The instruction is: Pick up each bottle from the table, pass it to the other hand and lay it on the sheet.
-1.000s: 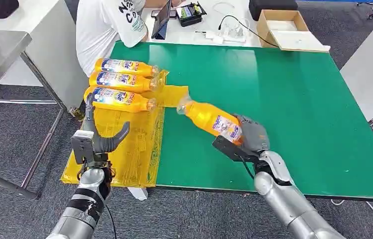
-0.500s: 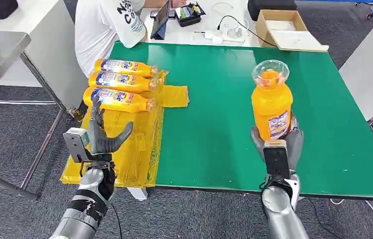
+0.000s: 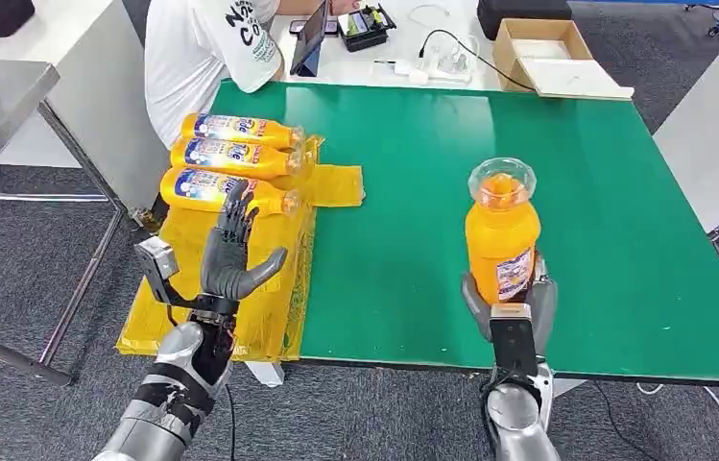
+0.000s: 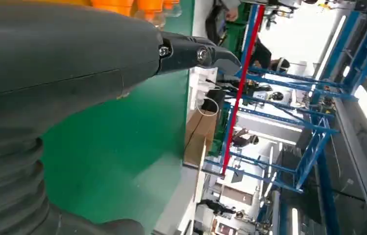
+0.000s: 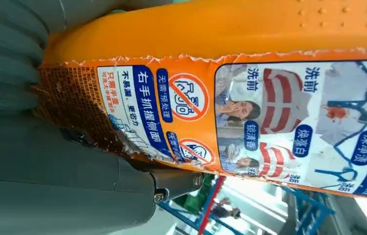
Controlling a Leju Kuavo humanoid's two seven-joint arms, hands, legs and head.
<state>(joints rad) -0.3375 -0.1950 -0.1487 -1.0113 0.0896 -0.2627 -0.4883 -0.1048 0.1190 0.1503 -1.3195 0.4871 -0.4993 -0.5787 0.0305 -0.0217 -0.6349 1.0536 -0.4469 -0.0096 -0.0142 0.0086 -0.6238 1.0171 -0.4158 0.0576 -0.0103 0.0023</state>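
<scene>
Right hand: the right hand (image 3: 509, 305) clasped the bottle (image 3: 500, 236) low on its body, upright over the bench's (image 3: 614, 221) near edge.
Left hand: the left hand (image 3: 232, 252), fingers (image 3: 237, 213) spread and holding nothing, hovered over the sheet (image 3: 261, 288), well apart from the bottle.
Sheet: three laid bottles (image 3: 232, 158) lay side by side at its far end.

orange bottle (image 3: 501, 240) with a clear cap, upright above the green table's near edge. three more orange bottles (image 3: 230, 158) lie side by side on the yellow sheet (image 3: 269, 279) at left.
</scene>
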